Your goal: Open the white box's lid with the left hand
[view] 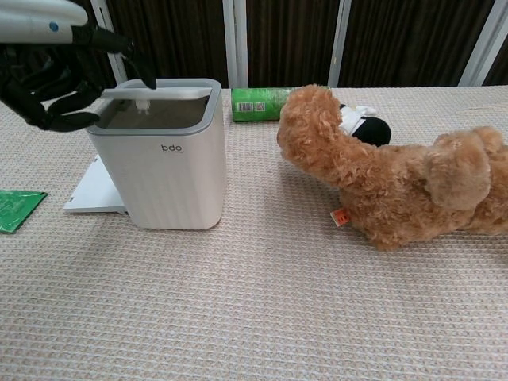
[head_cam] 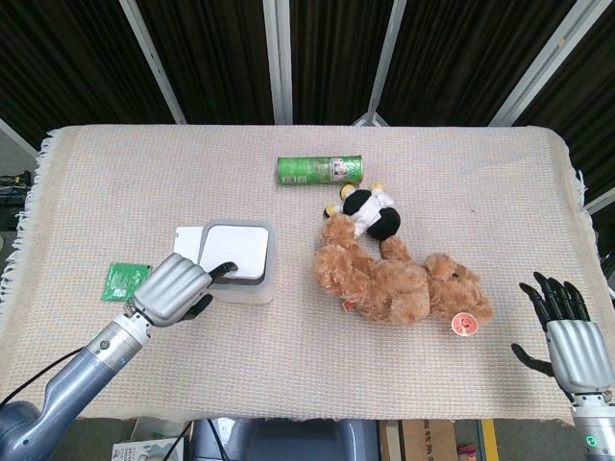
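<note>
The white box (view: 171,175) with a grey rim stands left of centre on the woven cloth. Its lid (view: 155,93) sits ajar, tipped up, with the dark inside showing under its front edge. From above the lid (head_cam: 233,250) looks shifted inside the rim. My left hand (view: 51,71) hovers at the box's upper left corner, fingers curled in, one finger pointing at the lid's left edge; whether it touches is unclear. In the head view the left hand (head_cam: 176,288) is at the box's near left side. My right hand (head_cam: 567,336) hangs off the table's near right edge, fingers spread, holding nothing.
A brown teddy bear (head_cam: 399,283) lies right of the box, with a black-and-white plush (head_cam: 370,209) by its head. A green can (head_cam: 320,171) lies behind them. A flat white sheet (view: 95,190) lies left of the box and a green packet (head_cam: 126,280) further left.
</note>
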Tool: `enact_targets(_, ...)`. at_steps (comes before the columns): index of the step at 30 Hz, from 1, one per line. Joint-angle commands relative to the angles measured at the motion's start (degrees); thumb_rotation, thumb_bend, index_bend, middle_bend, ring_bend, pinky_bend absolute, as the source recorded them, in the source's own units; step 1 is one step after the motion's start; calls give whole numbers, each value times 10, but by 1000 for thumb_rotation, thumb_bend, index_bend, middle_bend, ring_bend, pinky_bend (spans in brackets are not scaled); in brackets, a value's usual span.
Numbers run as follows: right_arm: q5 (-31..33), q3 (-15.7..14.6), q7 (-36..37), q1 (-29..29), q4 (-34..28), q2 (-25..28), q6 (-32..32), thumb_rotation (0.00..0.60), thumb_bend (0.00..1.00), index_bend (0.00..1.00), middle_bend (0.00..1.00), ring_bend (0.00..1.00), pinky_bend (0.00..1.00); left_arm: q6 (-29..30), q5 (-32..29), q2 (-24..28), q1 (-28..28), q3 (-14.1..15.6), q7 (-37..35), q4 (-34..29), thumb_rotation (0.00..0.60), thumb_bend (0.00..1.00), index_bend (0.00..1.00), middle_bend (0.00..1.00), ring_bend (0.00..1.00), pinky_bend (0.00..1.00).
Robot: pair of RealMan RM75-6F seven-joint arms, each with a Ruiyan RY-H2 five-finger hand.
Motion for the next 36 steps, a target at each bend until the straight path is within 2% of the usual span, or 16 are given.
enact_targets(1,0,-1,0,1,0,0,-1,600,190,146,43,0,0,101,96,6,49,-11,-59,-26,600,363,229,494,507,633)
enact_targets(4,-1,-1,-1,1,0,-1,-3,600,190,146,43,0,0,178,149,30,109,17,-47,-46,600,247,227,385,364,467)
enact_targets(7,-4,-2,-1,2,0,-1,-3,600,191,146,43,0,0,239,170,63,181,67,11,-69,600,179,207,301,257,336)
enact_targets(10,-8,-3,1,2,-1,0,-2,600,191,146,43,0,0,296,185,69,249,113,47,-58,600,170,190,247,208,276)
enact_targets(13,-10,-3,2,1,-1,-1,1,600,190,146,43,0,0,337,194,57,292,132,14,-19,600,170,185,204,164,243)
enact_targets(18,-18,-4,4,1,1,-3,6,600,191,146,43,0,0,388,174,32,344,138,-105,84,600,136,180,155,113,212)
enact_targets(20,-29,-5,8,0,2,-3,14,600,191,146,43,0,0,388,159,19,360,143,-179,137,600,136,179,145,101,205)
enact_targets(23,-37,-7,10,-2,4,-3,20,600,191,146,43,0,0,395,167,1,369,137,-242,196,600,136,176,124,77,190)
enact_targets(29,-38,-6,10,-1,7,-4,21,600,190,146,43,0,0,396,182,-1,371,129,-280,229,600,136,171,115,49,149)
enact_targets(33,-36,-7,3,2,8,-8,12,600,190,146,43,0,0,385,184,6,373,129,-301,232,600,136,160,114,48,87)
enact_targets(36,-33,-8,-5,3,3,-8,7,600,191,146,43,0,0,385,185,11,379,129,-304,232,600,135,157,113,48,76)
